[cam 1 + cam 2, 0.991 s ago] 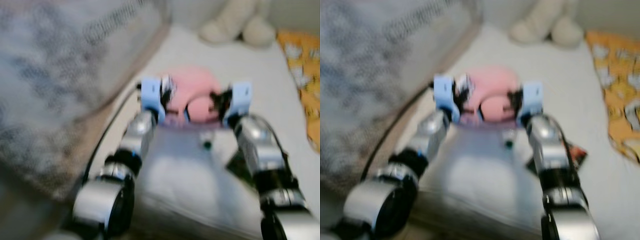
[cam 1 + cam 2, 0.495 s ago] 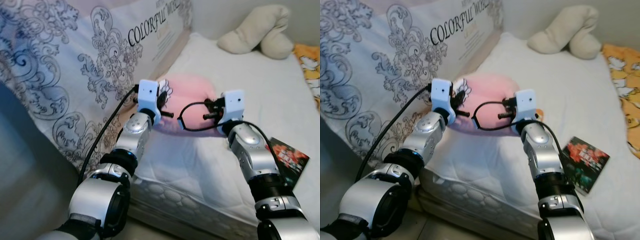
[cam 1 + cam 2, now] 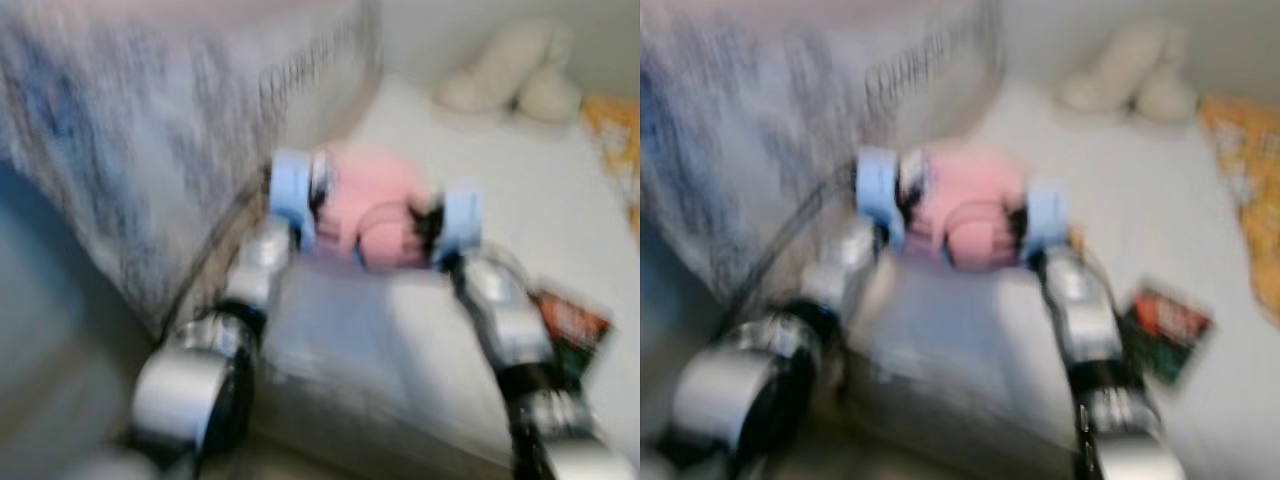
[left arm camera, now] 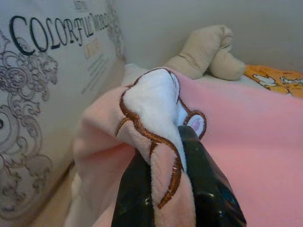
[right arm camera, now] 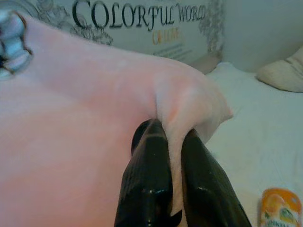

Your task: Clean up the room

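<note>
A pink plush cushion (image 3: 375, 200) with a white, brown-stitched ear (image 4: 151, 101) is held up above a white mattress (image 3: 470, 170). My left gripper (image 4: 165, 156) is shut on the cushion's ear corner. My right gripper (image 5: 173, 151) is shut on a fold at the cushion's other side (image 5: 184, 101). In the blurred eye views both arms reach forward, the left gripper (image 3: 318, 205) and right gripper (image 3: 428, 222) flanking the cushion.
A large patterned "Colorful World" pillow (image 4: 42, 80) leans at the left. A beige plush toy (image 3: 505, 70) lies at the mattress's far end beside an orange patterned cloth (image 3: 610, 130). A dark booklet (image 3: 1165, 330) lies at the right, and an orange bottle (image 5: 279, 208) shows close by.
The eye views have gone blurred and shifted slightly, so the camera is moving. Both grippers stay on the pink cushion as before.
</note>
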### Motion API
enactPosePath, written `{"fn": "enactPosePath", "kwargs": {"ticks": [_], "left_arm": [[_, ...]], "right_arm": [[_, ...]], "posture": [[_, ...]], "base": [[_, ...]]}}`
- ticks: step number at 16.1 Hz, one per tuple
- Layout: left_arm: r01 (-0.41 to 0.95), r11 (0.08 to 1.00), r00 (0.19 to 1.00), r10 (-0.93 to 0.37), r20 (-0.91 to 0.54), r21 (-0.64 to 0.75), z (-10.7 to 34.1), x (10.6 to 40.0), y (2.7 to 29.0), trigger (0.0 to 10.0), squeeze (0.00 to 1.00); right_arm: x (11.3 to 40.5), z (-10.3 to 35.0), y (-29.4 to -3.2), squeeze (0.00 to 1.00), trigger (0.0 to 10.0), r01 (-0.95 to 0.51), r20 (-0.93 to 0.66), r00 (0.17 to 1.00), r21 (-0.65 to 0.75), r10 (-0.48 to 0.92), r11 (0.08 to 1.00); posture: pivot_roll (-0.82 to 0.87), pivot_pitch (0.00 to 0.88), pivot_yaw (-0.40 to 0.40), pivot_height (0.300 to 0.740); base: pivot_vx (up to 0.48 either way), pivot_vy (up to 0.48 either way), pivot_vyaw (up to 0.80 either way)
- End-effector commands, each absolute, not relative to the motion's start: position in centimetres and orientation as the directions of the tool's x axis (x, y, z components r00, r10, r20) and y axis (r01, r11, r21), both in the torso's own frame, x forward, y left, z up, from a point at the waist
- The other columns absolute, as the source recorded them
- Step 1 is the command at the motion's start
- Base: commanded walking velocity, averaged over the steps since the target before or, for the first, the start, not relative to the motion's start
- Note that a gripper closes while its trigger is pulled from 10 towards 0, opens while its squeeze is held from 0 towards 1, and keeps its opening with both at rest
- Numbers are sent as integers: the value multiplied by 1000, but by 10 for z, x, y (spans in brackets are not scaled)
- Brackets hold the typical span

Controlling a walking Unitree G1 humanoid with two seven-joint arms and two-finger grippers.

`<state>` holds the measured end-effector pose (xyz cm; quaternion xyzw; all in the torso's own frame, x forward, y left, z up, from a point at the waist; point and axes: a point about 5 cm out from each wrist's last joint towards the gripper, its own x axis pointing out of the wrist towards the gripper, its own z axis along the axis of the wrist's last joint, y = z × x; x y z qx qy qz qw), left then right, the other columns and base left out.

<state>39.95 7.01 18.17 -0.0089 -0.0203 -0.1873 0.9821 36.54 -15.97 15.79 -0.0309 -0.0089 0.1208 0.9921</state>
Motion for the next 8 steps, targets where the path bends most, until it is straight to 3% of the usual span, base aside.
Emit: {"fn": "enactPosePath", "kwargs": {"ticks": [1,5,8], "left_arm": [[282,959,954,-279,109,-12,199,407,97,10000,0],[279,960,956,-279,92,11,200,409,97,10000,0],[282,955,955,-289,67,94,211,413,89,10000,0]], "right_arm": [[364,159,-170,0,10000,-194,18,980,-66,196,979],[366,160,-178,0,10000,-181,13,983,-95,183,979],[383,165,-190,0,10000,-127,7,992,-132,129,983]], "posture": [[102,0,-13,740],[78,0,-18,740],[51,47,-32,740]], "base": [[386,285,0],[319,358,0],[0,0,0]]}}
